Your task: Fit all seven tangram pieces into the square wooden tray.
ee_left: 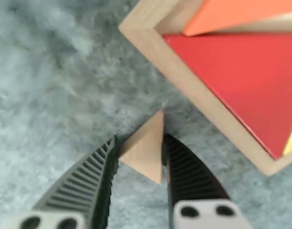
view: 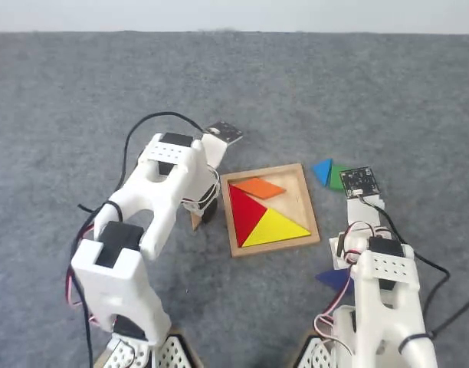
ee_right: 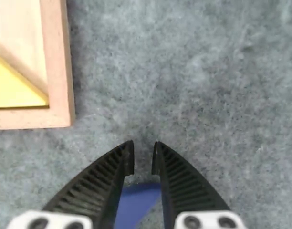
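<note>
Gripping a tan triangle [ee_left: 145, 153], the left gripper [ee_left: 139, 143] has its fingers closed on it from both sides, just beside the left rim of the tray [view: 261, 170]. Left arm is stretched forward, wrist pitched down. Right gripper [ee_right: 142, 157] points down at the tabletop right of the tray's near-right corner; fingers nearly closed, slim gap, nothing between the tips, dark blue piece [view: 332, 277] under it. Orange piece [view: 257, 187], red piece [view: 244, 211] and yellow piece [view: 274, 228] sit in the tray. Blue piece [view: 323, 170] and green piece [view: 339, 175] lie far-right of it.
</note>
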Robot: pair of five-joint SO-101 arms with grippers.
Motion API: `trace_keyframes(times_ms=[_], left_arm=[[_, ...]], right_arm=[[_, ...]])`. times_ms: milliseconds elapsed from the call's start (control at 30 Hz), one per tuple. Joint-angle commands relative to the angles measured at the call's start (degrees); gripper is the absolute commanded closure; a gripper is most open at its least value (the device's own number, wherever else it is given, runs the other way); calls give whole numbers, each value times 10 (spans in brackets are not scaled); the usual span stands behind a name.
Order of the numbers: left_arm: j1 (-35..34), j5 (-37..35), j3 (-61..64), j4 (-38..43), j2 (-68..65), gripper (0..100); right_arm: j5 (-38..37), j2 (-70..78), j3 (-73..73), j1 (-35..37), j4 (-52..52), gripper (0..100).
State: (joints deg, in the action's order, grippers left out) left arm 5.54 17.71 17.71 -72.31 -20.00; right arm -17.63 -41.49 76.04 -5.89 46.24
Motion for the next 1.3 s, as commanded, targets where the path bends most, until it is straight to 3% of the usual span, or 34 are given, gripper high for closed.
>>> trace_keyframes(times_ms=[0, 400, 667, 767, 1000, 1267], left_arm=[[-4, 15, 2, 7, 5, 987], [0, 11, -45, -72, 98, 990], [69, -8, -100, -130, 154, 989], [100, -64, -122, -117, 144, 988], [170, -294, -171, -33, 68, 988], [211, -481, -228, -44, -50, 988]], right_arm=[[-5, -20, -5, 4, -11, 924], [-4, -20, -5, 4, -11, 924], [-4, -20, -5, 4, -11, 924], [-4, -20, -5, 4, -11, 924], [-4, -20, -5, 4, -11, 924], [-4, -21, -5, 4, -11, 924]])
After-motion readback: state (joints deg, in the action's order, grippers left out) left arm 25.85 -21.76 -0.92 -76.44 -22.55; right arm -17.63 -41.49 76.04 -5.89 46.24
